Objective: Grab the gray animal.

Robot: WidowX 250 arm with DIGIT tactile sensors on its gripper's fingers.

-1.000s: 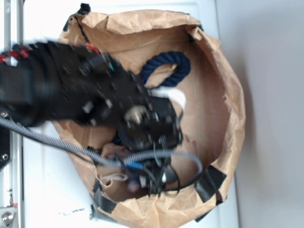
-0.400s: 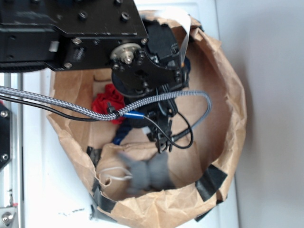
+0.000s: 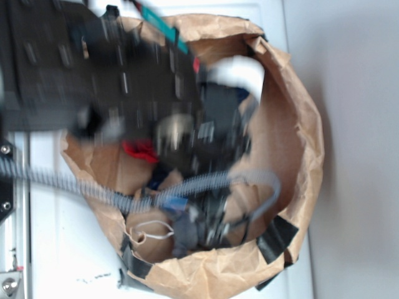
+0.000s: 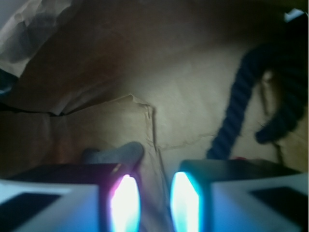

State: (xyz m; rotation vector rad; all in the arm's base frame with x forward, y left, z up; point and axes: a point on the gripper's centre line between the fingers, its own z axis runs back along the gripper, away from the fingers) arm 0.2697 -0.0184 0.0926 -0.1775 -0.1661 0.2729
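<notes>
Two fingers (image 4: 154, 205), a narrow gap apart w/ nothing clamped, hang just beside the gray animal (image 4: 116, 153) in the paper bag (image 3: 299, 124), apparently lining up a grab.

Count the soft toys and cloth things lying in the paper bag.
3: gray animal near the bag's lower rim, red cloth lump at left beneath the arm, navy rope at the wrist view's right. The arm may hide more.
</notes>
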